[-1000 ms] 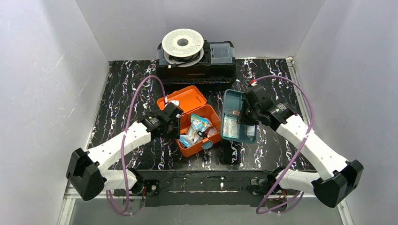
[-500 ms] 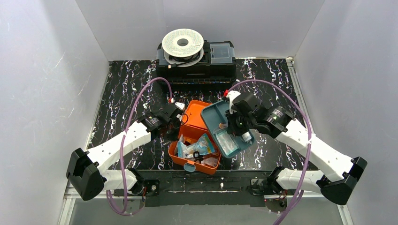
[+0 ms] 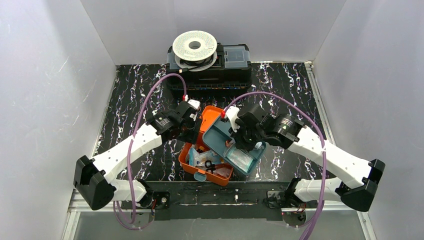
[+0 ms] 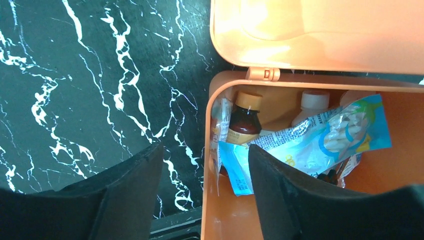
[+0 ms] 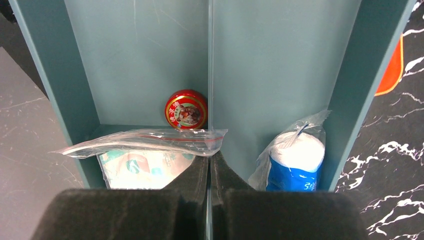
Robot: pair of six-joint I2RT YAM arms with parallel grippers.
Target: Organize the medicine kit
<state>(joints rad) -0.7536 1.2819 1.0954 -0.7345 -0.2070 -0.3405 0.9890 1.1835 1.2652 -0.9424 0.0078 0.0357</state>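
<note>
The medicine kit [image 3: 192,170] is an orange box standing open at the table's middle, its lid [image 3: 214,114] raised. In the left wrist view it [image 4: 220,210] holds a brown bottle [image 4: 244,120], a white bottle [image 4: 311,104] and a blue packet [image 4: 330,135]. My left gripper [image 3: 192,129] is open, with one finger on each side of the box's left wall [image 4: 206,150]. My right gripper [image 3: 246,137] is shut on the divider [image 5: 210,75] of the teal tray [image 3: 217,135] and holds it tilted over the box. The tray carries a red tin [image 5: 186,108], a zip bag [image 5: 140,142] and a blue-white roll [image 5: 295,162].
A black toolbox [image 3: 225,75] with a white spool [image 3: 195,47] on it stands at the back centre. White walls close in the left, right and back. The tabletop [image 3: 130,100] is black marble-patterned.
My right arm has carried the teal tray left, from beside the box to above it. The box has turned and slid toward the near edge. My left gripper has moved up along its left wall.
</note>
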